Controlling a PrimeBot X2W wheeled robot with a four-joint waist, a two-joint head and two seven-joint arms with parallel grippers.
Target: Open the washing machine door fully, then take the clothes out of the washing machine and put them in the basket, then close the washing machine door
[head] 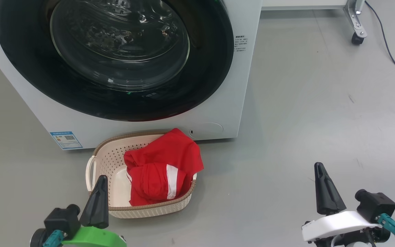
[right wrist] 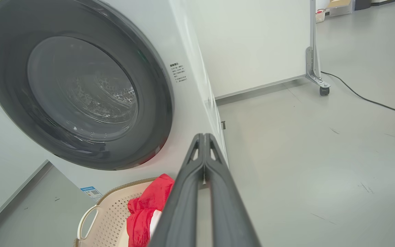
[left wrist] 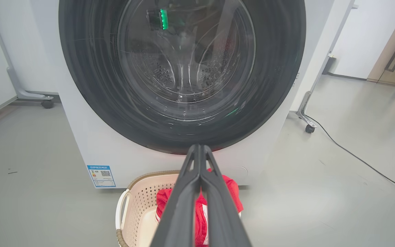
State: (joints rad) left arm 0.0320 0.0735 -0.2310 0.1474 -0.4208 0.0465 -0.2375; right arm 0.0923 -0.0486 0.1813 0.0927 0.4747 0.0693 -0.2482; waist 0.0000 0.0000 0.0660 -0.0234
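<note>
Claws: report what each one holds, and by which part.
Nothing is held. The left claw and the right claw are both shut on air; the clothes lie in the basket.

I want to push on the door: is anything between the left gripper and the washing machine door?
Only the basket, holding the clothes, sits on the floor between the left gripper and the washing machine. It lies below the washing machine door; above it, nothing visible blocks the way.
</note>
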